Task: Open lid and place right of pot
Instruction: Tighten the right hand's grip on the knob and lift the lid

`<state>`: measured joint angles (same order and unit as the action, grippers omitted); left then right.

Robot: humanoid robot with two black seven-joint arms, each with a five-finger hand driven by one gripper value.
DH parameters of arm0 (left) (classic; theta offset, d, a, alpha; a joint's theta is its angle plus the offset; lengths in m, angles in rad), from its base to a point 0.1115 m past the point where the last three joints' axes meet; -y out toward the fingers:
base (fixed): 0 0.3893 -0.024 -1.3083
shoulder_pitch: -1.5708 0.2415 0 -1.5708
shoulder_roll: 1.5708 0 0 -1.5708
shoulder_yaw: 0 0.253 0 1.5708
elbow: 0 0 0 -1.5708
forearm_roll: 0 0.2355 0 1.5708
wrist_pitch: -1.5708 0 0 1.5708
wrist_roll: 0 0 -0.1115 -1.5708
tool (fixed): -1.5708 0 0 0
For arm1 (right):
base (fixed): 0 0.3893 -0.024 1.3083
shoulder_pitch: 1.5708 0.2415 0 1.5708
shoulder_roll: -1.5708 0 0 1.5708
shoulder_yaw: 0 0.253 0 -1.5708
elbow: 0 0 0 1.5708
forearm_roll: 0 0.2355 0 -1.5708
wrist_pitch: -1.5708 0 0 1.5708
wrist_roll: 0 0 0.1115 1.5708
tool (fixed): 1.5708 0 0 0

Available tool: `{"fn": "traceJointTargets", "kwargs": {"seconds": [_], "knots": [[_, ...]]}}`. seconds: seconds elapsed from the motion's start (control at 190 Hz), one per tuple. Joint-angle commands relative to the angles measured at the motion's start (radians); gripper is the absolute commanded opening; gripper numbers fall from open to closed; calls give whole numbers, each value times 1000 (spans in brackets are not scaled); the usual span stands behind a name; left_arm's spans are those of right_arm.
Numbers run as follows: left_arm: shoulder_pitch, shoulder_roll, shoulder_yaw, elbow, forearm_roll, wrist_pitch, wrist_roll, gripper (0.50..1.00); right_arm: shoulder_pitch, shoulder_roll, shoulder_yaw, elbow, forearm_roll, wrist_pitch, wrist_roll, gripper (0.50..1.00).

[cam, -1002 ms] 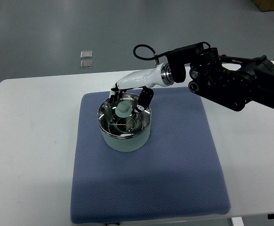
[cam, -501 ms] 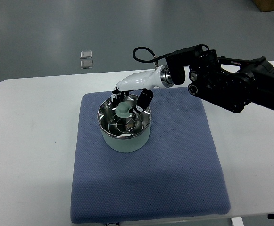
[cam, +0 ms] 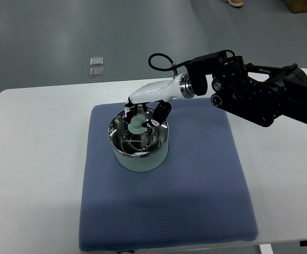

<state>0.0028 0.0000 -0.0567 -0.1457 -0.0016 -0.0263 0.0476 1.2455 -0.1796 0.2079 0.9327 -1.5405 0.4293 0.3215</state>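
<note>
the right hand (cam: 142, 115) is clenched around the pale knob (cam: 136, 126) of the glass lid (cam: 139, 135), which sits on the pot (cam: 139, 148) on the blue mat (cam: 164, 180). the lid looks stiff, slick and breakable, so the knob is the sensible place to hold it.

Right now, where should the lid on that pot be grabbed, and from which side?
Grab the lid by its pale knob, coming straight down from above. The knob stands up at the lid's middle, while the lid sits flush inside the pot rim, leaving no edge to pinch. The right hand already has its fingers around the knob.
</note>
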Motion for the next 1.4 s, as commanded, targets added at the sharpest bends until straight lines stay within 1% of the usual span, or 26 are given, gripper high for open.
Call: {"fn": "traceJointTargets", "kwargs": {"seconds": [0.0, 0.501, 0.58, 0.596, 1.397], "knots": [[-1, 0, 0, 1, 0, 0, 0, 1000, 0, 0, 1, 0, 0, 0, 7, 513], [0, 0, 0, 3, 0, 2, -5, 1000, -1, -12, 10, -3, 13, 6, 10, 509], [0, 0, 0, 3, 0, 3, -5, 1000, -4, -12, 13, -5, 16, 8, 10, 507], [0, 0, 0, 3, 0, 3, -6, 1000, -4, -14, 16, -6, 19, 9, 10, 500], [0, 0, 1, 6, 0, 11, -9, 1000, -6, -17, 21, -9, 25, 13, 22, 500]]}}
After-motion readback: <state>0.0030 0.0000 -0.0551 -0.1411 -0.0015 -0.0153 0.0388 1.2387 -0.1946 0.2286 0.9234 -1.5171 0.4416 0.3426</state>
